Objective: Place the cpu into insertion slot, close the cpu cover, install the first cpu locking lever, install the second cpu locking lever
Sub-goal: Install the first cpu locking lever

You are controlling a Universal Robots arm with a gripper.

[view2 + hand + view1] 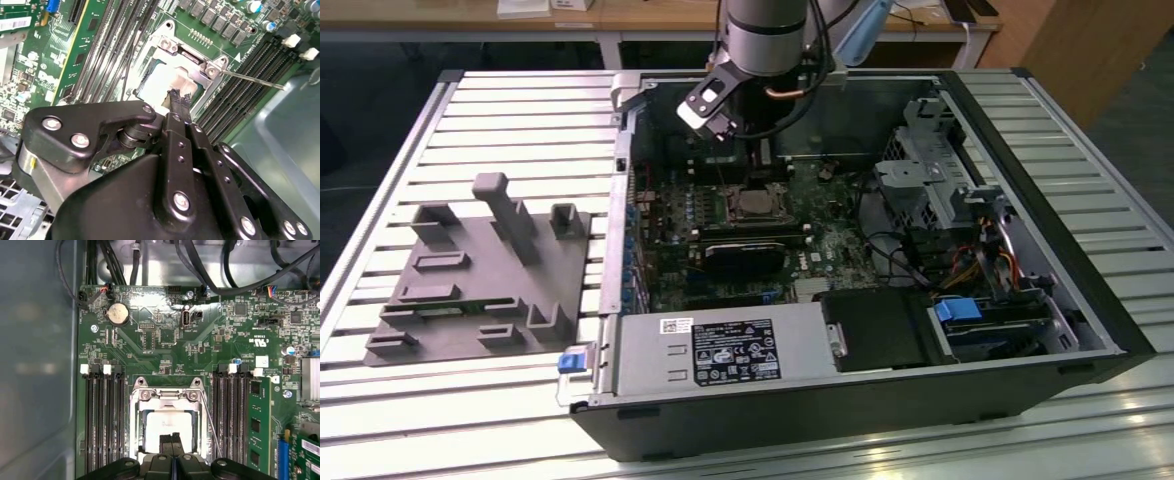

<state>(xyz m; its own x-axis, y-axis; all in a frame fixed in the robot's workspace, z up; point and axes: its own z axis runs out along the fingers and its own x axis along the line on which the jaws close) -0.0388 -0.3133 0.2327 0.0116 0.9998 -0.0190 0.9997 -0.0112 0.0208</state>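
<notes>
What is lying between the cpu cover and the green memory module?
In the first wrist view: a thin metal lever and empty black memory slots.

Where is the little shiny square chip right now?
In the first wrist view, the cpu sits in the insertion slot on the green board, between long black slots, just beneath the claw.

1 cpu (167, 426), 1 cpu cover (167, 399), 1 coin batt (118, 313).
</notes>
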